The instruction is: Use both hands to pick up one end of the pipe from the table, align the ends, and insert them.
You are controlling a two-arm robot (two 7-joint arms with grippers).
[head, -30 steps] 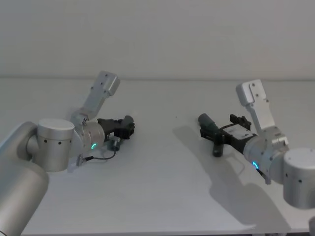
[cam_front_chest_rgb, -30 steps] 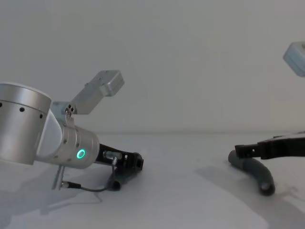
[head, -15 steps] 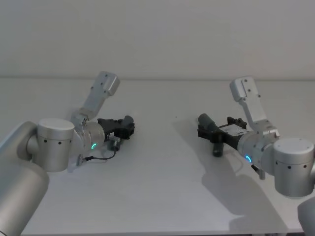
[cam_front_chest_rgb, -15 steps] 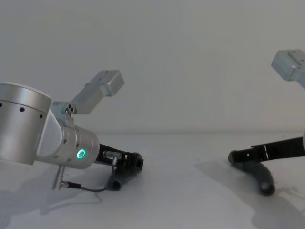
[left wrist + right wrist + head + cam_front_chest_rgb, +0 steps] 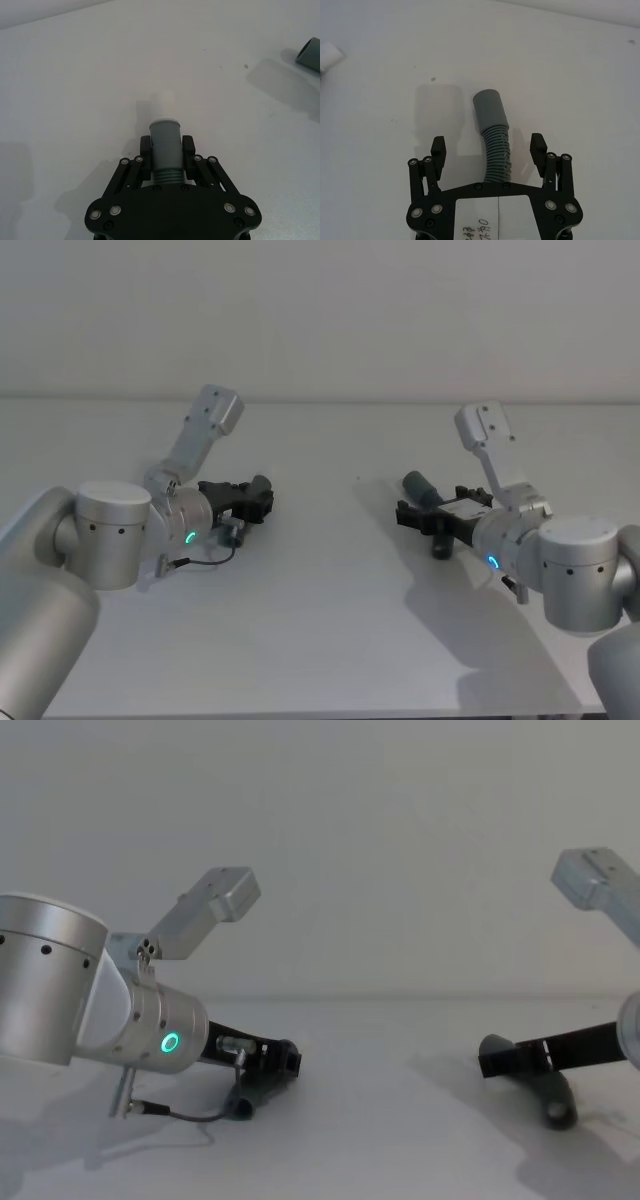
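Observation:
My left gripper (image 5: 258, 502) rests low on the table (image 5: 320, 630) at the left, shut on one dark grey pipe piece (image 5: 165, 145). That piece's smooth grey end (image 5: 164, 98) sticks out past the fingers. The other ribbed pipe piece (image 5: 497, 150) lies on the table at the right, with its wide smooth grey collar (image 5: 490, 107) pointing away from the wrist. My right gripper (image 5: 488, 146) is open and straddles this piece, one finger on each side and neither touching it. In the chest view the right gripper (image 5: 500, 1062) sits just above the piece's curved end (image 5: 553, 1104).
The white table is bare between the two arms. A thin cable (image 5: 205, 558) loops on the surface beside the left wrist. From the left wrist camera, the right piece's collar (image 5: 309, 51) shows far off at the picture's edge.
The right arm has moved in toward the table's middle and brought its open gripper down over the right pipe piece. The left arm and its held piece have not moved.

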